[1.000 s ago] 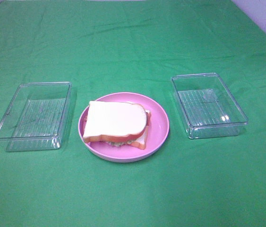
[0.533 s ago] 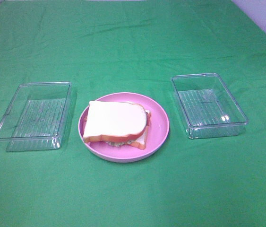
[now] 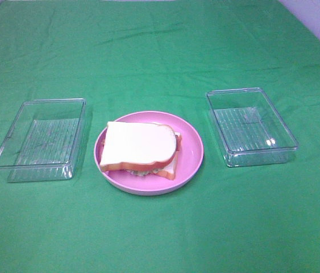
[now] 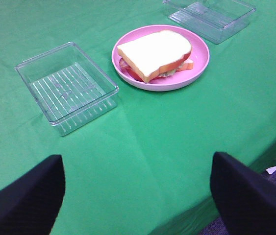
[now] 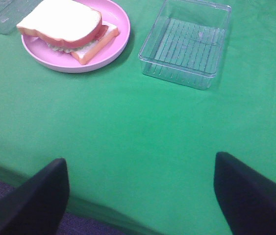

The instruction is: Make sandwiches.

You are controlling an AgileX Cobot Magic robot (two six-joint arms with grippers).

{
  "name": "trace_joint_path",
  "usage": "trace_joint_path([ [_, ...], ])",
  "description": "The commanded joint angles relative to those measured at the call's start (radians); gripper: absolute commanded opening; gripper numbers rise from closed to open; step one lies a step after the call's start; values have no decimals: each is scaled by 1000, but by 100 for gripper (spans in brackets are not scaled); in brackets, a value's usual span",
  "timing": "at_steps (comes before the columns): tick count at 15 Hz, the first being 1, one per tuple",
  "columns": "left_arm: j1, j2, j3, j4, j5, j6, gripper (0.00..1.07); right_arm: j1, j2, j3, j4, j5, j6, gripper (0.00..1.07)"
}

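Toy sandwich (image 3: 140,149) sits assembled on pink plate (image 3: 191,149). Left gripper (image 4: 138,196) and right gripper (image 5: 140,196) stand with jaws apart, holding nothing.

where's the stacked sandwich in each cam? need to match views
Exterior high: toy white-bread sandwich with orange-brown crust sits just left of centre, on the round pink plate.
Left wrist: sandwich upper middle, on the plate.
Right wrist: sandwich upper left, on the plate.
Shared landmark: the pink plate.
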Motion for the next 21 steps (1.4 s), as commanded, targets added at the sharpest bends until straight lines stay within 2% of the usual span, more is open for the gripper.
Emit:
trace_joint_path([
  [1,-5,-18,2,-8,-10,3,78,-1,-9,4,8,-12,4,76],
  [7,9,-18,2,-8,-10,3,78,-3,-9,4,12,-12,4,76],
  [10,170,-18,2,-8,-10,3,78,-109,-9,4,27,-13,4,76],
  [14,519,-18,2,-8,-10,3,78,-284,-18,4,26,-13,4,76],
  [15,566,-19,2,-8,-10,3,78,-309,-35,4,26,-13,4,76],
  [17,602,-20,2,-8,-10,3,78,-353,-84,4,28,-13,4,76],
  [21,608,-23,2,-8,-10,3,78,-351,-140,4,30,-13,4,76],
])
